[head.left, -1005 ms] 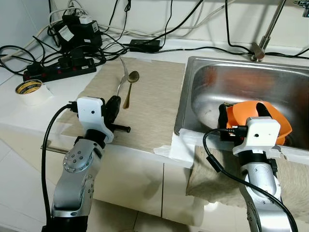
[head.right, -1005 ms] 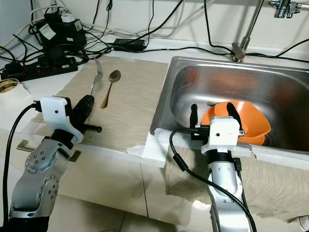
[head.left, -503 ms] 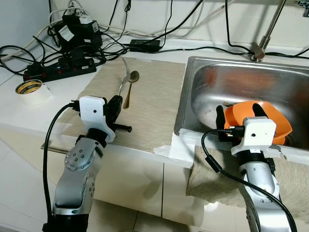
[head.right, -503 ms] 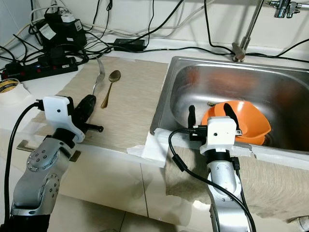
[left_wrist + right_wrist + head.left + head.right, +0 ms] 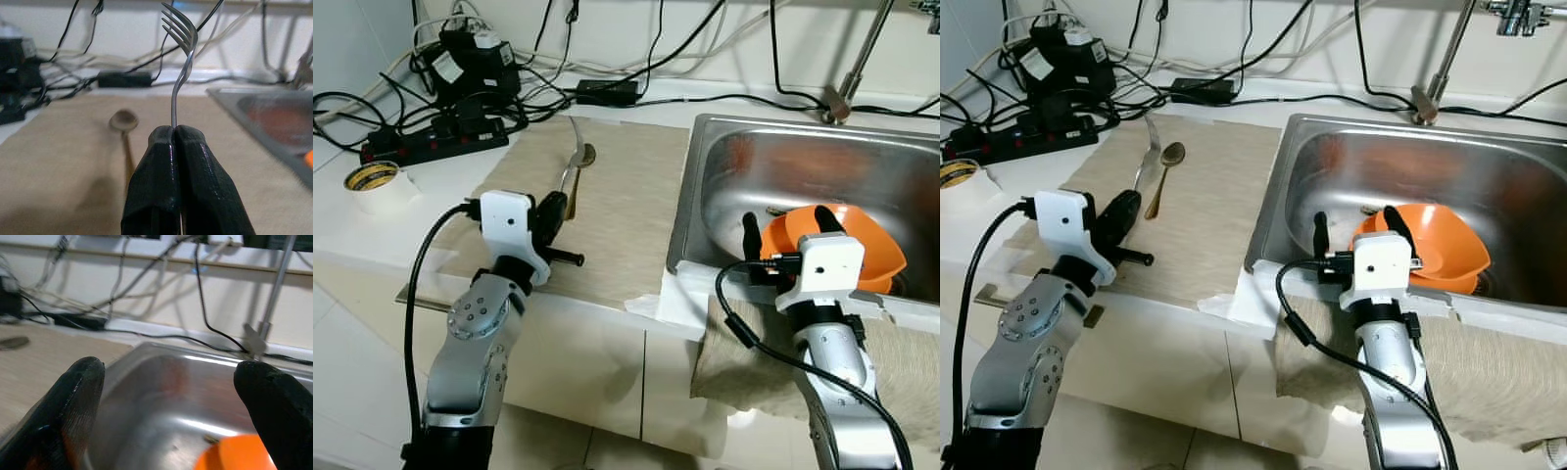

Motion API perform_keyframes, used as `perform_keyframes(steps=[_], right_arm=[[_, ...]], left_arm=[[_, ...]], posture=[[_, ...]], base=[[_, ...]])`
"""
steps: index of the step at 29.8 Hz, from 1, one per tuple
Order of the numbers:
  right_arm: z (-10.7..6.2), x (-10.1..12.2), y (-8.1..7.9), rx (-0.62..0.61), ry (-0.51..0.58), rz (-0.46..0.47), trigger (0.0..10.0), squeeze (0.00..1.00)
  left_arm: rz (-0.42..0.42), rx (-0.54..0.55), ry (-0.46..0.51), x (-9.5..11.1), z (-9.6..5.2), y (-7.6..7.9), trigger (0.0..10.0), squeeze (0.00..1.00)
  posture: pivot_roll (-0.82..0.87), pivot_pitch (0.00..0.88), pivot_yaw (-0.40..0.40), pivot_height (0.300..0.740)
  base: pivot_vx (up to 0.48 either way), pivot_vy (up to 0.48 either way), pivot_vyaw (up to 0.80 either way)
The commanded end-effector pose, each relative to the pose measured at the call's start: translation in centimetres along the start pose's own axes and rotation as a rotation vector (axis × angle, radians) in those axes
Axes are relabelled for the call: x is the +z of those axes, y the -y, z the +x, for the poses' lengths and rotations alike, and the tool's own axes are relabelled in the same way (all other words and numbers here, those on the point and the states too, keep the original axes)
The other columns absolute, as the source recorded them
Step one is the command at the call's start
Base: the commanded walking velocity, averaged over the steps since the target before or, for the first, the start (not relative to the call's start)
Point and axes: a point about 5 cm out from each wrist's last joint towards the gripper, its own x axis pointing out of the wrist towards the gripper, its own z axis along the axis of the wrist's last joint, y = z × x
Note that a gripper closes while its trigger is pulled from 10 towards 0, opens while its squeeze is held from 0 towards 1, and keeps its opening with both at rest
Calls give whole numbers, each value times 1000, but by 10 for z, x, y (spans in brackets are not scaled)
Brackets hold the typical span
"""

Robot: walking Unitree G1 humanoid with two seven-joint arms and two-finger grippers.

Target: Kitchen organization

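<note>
While the left end effector [image 5: 175,142] is clenched on the fork [image 5: 179,58], the fork's long axis runs straight out from the fingertips, handle pinched between the pads, tines up and away toward the back wall. Fork is off the beige mat [image 5: 626,186], carried above it over the counter [image 5: 431,211].

Spoon [image 5: 1166,168] lies flat on the mat just beyond and below the left fingertips, bowl toward the wall, handle pointing back toward the robot. Left arm is plainly the nearer one to it.

Right end effector [image 5: 1351,227] hangs at the front lip of the sink [image 5: 1332,157], fingers spread wide, holding nothing. Orange bowl [image 5: 1445,245] sits in the basin just beyond its fingers, toward the robot's right. Faucet [image 5: 1435,69] stands at the sink's back edge.

Judgement: the next move turns on the fork going rightward across the mat to the sink or bowl, or being set down elsewhere; cannot tell which from the task line.

Against a second ago: the fork was then already held up beside the spoon, with the left fingers at its handle end. Now it is still raised and overlaps the spoon bowl in the left head view. Left wrist sits a little further toward the robot's right. Right arm has shifted slightly toward the robot's left; fingers remain apart. Bowl, spoon, tape roll [image 5: 374,178] and power strip [image 5: 435,137] unchanged.
</note>
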Motion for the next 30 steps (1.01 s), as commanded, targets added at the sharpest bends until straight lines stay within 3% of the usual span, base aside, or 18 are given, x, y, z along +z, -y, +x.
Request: perform_keyframes(steps=[1,3,7,8,13,14,23,30], right_arm=[[5,3,-1,21,-3,40,10000,0],[12,10,-2,51,-12,151,10000,0],[15,12,-3,62,-18,212,10000,0],[20,15,-4,82,-29,313,10000,0],[27,19,-7,108,-41,442,10000,0],[30,20,-11,140,-51,503,10000,0],[36,26,-25,255,-98,601,10000,0],[37,24,-41,330,-139,602,10000,0]], left_arm=[[-8,-30,12,5,6,4,0,639],[-31,-68,36,12,16,8,0,635],[-44,-87,45,15,19,10,0,639],[-50,-119,53,18,23,13,0,635],[-70,-166,56,19,26,20,0,639],[-81,-187,50,18,27,24,0,635],[-114,-256,35,15,29,36,0,635],[-126,-321,35,14,26,49,0,635]], posture=[[-51,0,78,736],[-51,0,78,736],[-51,0,78,736],[-51,0,78,736],[-55,0,79,736],[-54,0,78,736],[-54,0,78,736],[-51,0,78,736]], base=[[0,0,0],[0,0,0],[0,0,0],[0,0,0],[0,0,0],[0,0,0],[0,0,0],[0,0,0]])
